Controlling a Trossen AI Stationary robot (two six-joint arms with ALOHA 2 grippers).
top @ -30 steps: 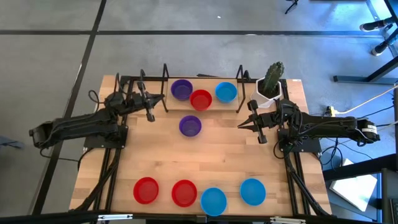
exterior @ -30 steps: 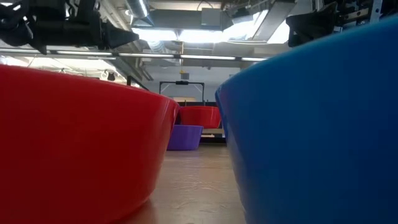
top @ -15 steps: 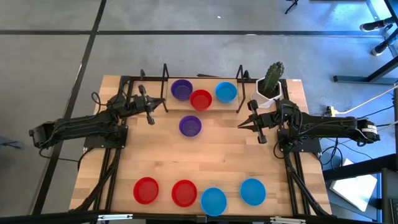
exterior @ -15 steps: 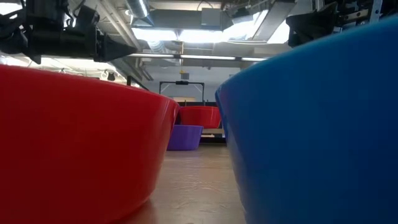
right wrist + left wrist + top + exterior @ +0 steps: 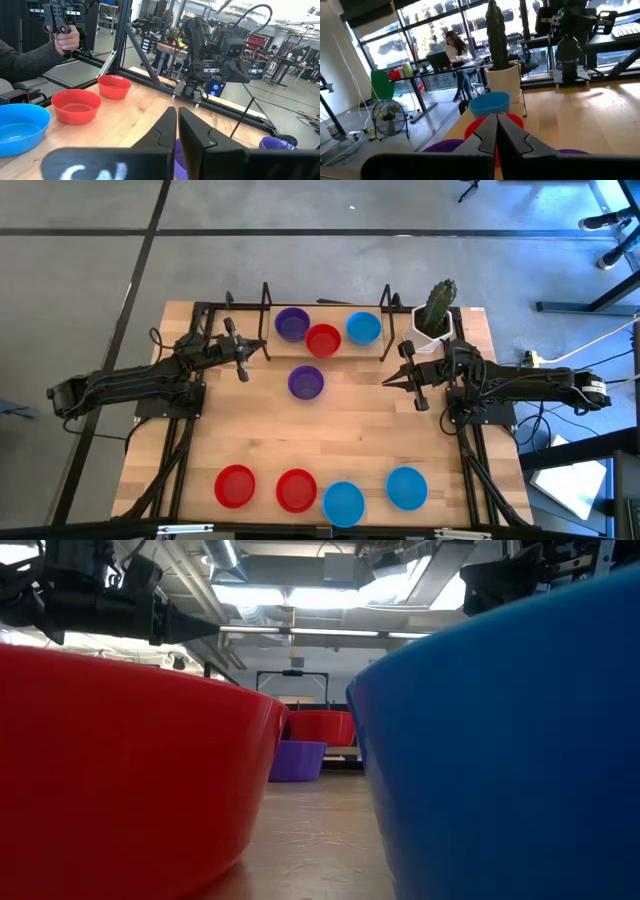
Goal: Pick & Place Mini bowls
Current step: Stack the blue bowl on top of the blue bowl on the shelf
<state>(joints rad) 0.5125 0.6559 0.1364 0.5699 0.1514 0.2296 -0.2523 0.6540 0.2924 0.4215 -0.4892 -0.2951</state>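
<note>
High view, far edge: purple bowl (image 5: pixel 292 324), red bowl (image 5: pixel 323 339) and blue bowl (image 5: pixel 363 328) sit in a row, cactus pot (image 5: pixel 433 323) to their right.
High view, middle: a lone purple bowl (image 5: pixel 306 382) rests on the counter (image 5: pixel 360 440), between the two arms.
High view, near edge: two red bowls (image 5: pixel 236 485) and two blue bowls (image 5: pixel 406 487) stand in a line.
High view, arms: left claw (image 5: pixel 264 351) hovers left of the far row; right claw (image 5: pixel 386 383) hovers right of the lone purple bowl.
Low view: a red bowl (image 5: pixel 120 770) and a blue bowl (image 5: pixel 510 740) fill the foreground.
Left wrist view: left claw (image 5: pixel 496 131) pinched together, holding nothing.
Right wrist view: right claw (image 5: pixel 177 125) nearly closed, empty; a person's hand (image 5: pixel 65 41) grips a handle beyond the counter.
</note>
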